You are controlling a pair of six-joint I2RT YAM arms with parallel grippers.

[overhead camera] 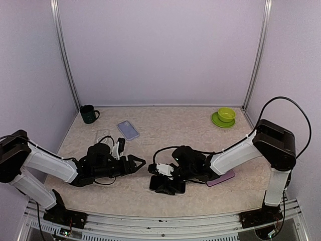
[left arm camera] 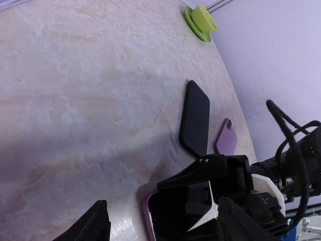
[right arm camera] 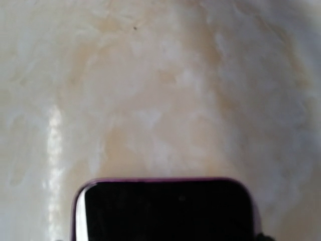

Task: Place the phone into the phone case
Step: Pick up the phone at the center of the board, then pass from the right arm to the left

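Note:
A phone with a black screen and a purple rim (right arm camera: 165,211) fills the bottom of the right wrist view, just above the table. It also shows low in the left wrist view (left arm camera: 170,216), where one black finger (left arm camera: 200,173) of my right gripper (overhead camera: 156,169) lies across its screen. The right gripper looks shut on it; its fingers are hidden in its own view. My left gripper (overhead camera: 139,163) is open and empty, with its tips facing the phone from the left and its fingers (left arm camera: 98,221) wide apart. A lavender case (overhead camera: 128,130) and a clear case (overhead camera: 104,135) lie behind the left arm.
A flat black phone-shaped thing (overhead camera: 169,187) (left arm camera: 194,118) lies just behind the right gripper. A purple one (overhead camera: 220,178) (left arm camera: 225,138) lies under the right forearm. A dark green mug (overhead camera: 89,114) stands back left; a lime cup on a saucer (overhead camera: 224,117) back right.

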